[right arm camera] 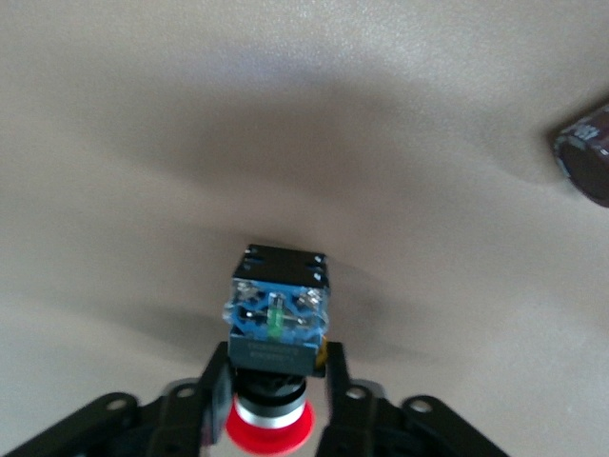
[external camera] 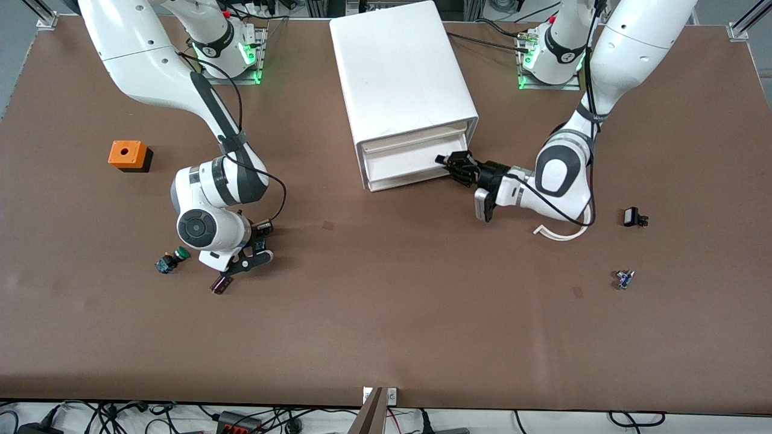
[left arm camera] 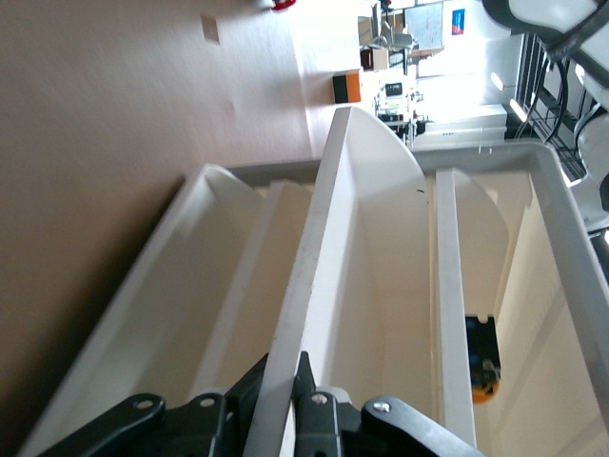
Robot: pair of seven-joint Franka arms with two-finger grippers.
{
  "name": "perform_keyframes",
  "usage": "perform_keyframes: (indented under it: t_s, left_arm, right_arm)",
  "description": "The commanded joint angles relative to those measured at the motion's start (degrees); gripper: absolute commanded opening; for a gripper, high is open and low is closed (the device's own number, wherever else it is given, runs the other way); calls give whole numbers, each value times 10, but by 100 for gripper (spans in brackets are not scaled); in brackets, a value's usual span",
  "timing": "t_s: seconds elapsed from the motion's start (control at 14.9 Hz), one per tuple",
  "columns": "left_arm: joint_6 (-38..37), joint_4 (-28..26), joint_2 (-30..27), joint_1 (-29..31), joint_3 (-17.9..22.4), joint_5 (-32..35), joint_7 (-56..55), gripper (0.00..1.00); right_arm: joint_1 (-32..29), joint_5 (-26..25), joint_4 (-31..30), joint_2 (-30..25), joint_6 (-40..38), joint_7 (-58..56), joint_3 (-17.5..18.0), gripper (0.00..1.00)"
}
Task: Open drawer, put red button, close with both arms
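My right gripper (external camera: 258,241) is closing on the red button (right arm camera: 270,422), its black-and-blue body (right arm camera: 278,309) pointing away from the wrist. It is low over the table near the green-capped button. In the front view the wrist mostly hides the red button. My left gripper (external camera: 452,164) is shut on the front panel of the white cabinet's drawer (external camera: 416,161). In the left wrist view the fingers (left arm camera: 306,376) clamp the panel's thin white edge (left arm camera: 324,267). The drawer stands slightly pulled out.
The white cabinet (external camera: 401,72) stands at the table's middle, near the bases. A green-capped button (external camera: 173,259) and a dark purple part (external camera: 220,284) lie by my right gripper. An orange cube (external camera: 128,155), a white curved strip (external camera: 558,232) and small parts (external camera: 633,217) (external camera: 624,279) lie around.
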Motion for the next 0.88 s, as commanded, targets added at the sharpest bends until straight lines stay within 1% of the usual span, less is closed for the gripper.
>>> perform_keyframes:
  t_s: [0.0,0.07,0.13,0.27,0.34,0.4,0.47,0.54,0.61,0.67,0.74,0.81]
  left_arm:
    - [5,98,71,-2,17,14,-2,4]
    - [5,112,75,-1,22,27,-8,4]
    - [5,123,75,-1,28,40,-21,5]
    - [3,131,70,0,29,58,-52,22]
    - [8,133,70,2,30,62,-50,78]
    - [27,134,63,2,35,72,-43,100]
    - [32,137,49,4,40,86,-48,100]
    - [28,156,46,16,41,101,-50,100]
    - [11,173,46,26,41,117,-55,100]
    - [-15,192,44,31,42,139,-63,100]
    - [-34,215,44,42,44,166,-73,100]
    - [-53,232,44,58,43,197,-92,100]
  right_arm:
    - [-3,-14,11,7,-3,-10,1,15]
    - [-2,-13,12,4,-3,-11,2,5]
    - [-1,-11,23,1,-6,-11,2,0]
    - [0,-8,52,-5,-22,-8,2,0]
    - [0,-7,77,-13,-42,-6,2,0]
    - [3,-7,118,-14,-72,-4,2,0]
    - [5,-4,152,-14,-95,-4,3,0]
    - [8,10,186,-14,-114,-4,5,0]
    - [11,32,214,-14,-127,-4,5,0]
    - [18,68,244,-14,-136,-3,5,0]
    - [27,92,266,-15,-142,-2,5,0]
    - [40,107,285,-16,-151,-1,5,0]
